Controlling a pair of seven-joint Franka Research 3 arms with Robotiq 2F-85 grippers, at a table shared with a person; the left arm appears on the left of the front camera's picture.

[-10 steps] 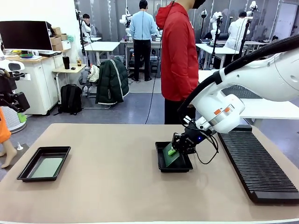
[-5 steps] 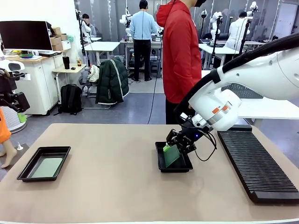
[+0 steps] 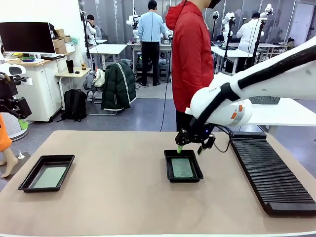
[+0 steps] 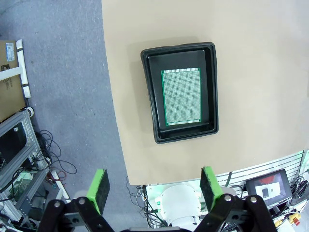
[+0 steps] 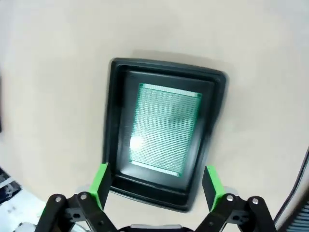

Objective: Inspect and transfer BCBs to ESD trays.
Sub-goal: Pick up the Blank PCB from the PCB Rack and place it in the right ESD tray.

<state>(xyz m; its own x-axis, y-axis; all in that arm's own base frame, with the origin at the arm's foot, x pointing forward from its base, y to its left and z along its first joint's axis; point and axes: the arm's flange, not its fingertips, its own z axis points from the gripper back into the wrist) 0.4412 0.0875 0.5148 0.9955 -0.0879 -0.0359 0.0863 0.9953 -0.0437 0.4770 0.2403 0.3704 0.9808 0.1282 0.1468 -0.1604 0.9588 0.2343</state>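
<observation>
A black ESD tray (image 3: 183, 177) sits mid-table with a green BCB (image 3: 182, 168) lying flat on its floor. My right gripper (image 3: 192, 148) hangs open just above the tray's far edge, nothing between its fingers. The right wrist view looks down on that tray (image 5: 116, 121) and its board (image 5: 164, 128), framed by the open gripper (image 5: 157, 186). A second ESD tray (image 3: 30, 180) at the table's left edge holds another BCB (image 3: 49, 177). From high above, the left wrist view shows this tray (image 4: 150, 101), its board (image 4: 182, 96) and my open left gripper (image 4: 153, 186).
A long black ribbed rack (image 3: 269, 173) lies along the table's right side. A person in a red jacket (image 3: 190, 59) stands at the far side, close behind the middle tray. The tan tabletop (image 3: 113, 182) stretches bare between the two trays.
My right gripper let go of the board, which dropped from leaning to flat in the middle tray. The gripper opened and rose toward the tray's far edge.
</observation>
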